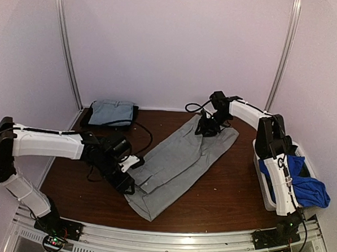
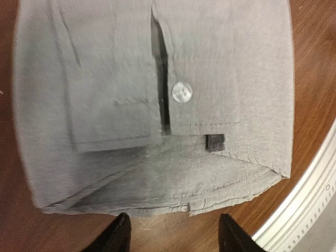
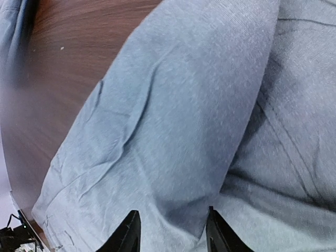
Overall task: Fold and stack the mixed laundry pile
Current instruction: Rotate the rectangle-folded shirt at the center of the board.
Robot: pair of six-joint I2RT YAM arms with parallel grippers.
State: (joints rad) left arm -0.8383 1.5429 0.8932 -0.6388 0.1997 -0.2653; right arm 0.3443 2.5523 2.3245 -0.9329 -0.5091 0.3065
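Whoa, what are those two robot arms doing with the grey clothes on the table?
They're in the middle of folding laundry. A grey shirt lies spread slantwise on the brown table. The left gripper sits right at the shirt's buttoned cuff end, fingers apart, not holding it. The right gripper is down over the far end, fingers apart too. A folded pile sits at the back left, and a blue piece waits in the white bin on the right.

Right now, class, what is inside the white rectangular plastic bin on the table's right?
A crumpled royal-blue cloth fills the white rectangular plastic bin, spilling over its rim. The right arm crosses in front, and anything beneath the cloth is hidden.
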